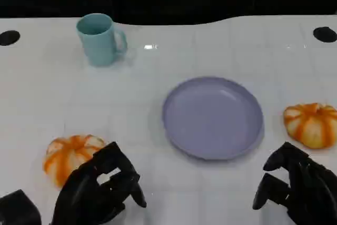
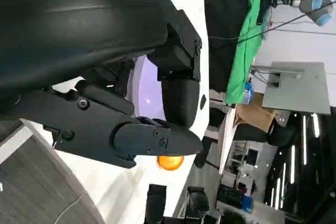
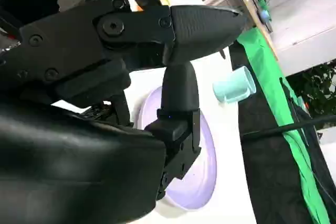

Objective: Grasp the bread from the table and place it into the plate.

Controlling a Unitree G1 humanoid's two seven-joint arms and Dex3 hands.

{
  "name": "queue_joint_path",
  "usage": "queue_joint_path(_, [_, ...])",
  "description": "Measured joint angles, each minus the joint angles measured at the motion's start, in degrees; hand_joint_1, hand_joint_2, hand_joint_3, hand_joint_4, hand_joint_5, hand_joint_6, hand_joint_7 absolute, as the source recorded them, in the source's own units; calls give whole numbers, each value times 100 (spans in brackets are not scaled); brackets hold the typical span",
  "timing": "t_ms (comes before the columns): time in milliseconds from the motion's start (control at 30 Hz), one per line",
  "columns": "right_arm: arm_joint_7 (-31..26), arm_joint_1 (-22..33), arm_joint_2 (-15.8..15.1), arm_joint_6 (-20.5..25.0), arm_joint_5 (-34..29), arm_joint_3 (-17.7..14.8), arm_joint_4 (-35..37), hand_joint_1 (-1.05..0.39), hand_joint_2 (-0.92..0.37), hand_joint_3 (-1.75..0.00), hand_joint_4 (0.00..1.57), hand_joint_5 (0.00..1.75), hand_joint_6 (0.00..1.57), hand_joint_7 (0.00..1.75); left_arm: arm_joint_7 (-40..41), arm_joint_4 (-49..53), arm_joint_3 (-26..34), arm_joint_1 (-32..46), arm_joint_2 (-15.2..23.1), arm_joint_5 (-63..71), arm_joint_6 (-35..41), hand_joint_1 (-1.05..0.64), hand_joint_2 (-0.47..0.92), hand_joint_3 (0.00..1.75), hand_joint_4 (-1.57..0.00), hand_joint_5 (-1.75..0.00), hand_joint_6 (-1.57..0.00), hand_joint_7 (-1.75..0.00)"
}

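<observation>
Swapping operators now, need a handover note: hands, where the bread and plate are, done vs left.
Left hand: holds nothing, fingers apart, just in front of the near-left bread.
Right hand: holds nothing, low at the table's near right.
Second bread sits right of the plate. Plate is mid-table with nothing on it.
Done: nothing placed.
Left: grasp a bread, set it in the plate.

- An orange-and-white striped round bread (image 1: 71, 156) sits on the white tabletop (image 1: 158, 77) at lower left.
- A second, similar bread (image 1: 311, 124) lies at right, beside the plate.
- The lavender plate (image 1: 212, 117), upright, sits centre-right, holding nothing.
</observation>
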Motion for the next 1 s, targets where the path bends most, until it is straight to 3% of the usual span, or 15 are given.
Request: queue_joint_path(1000, [-1, 0, 0, 0, -1, -1, 0, -52, -92, -40, 63, 175, 49, 162, -12, -61, 6, 1, 11, 5, 131, -60, 92, 30, -67, -175, -55, -156])
